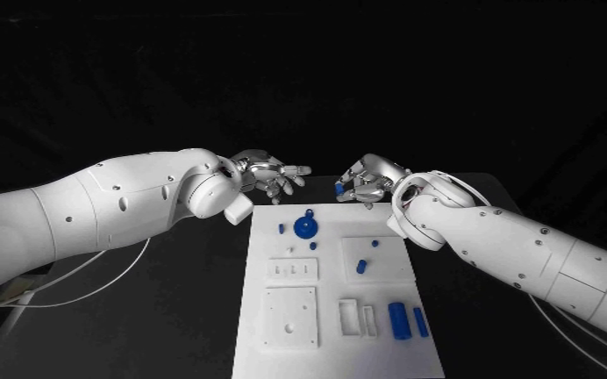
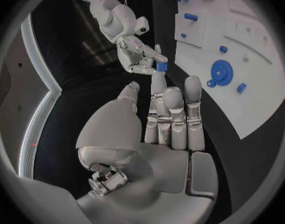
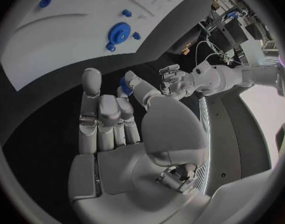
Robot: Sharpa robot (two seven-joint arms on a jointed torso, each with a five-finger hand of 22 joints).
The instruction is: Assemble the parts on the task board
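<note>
The white task board (image 1: pixel 285 353) lies in the middle of the table. A round blue gear (image 1: pixel 305 225) sits near its far edge, with a small blue piece (image 1: pixel 312 244) beside it. My right hand (image 1: pixel 369 181) hovers just beyond the board's far edge and pinches a small blue part (image 1: pixel 341 188) between thumb and finger; the part (image 3: pixel 125 81) also shows at my fingertips in the right wrist view. My left hand (image 1: pixel 271 174) hangs beyond the far left corner, fingers apart and holding nothing. Its fingers (image 2: pixel 172 109) are partly curled.
On the board are two blue pegs (image 1: pixel 362 266) in a raised block, two blue cylinders (image 1: pixel 398 319) at the right edge, and white recessed plates (image 1: pixel 291 316). Black table surface (image 1: pixel 189 309) lies on both sides.
</note>
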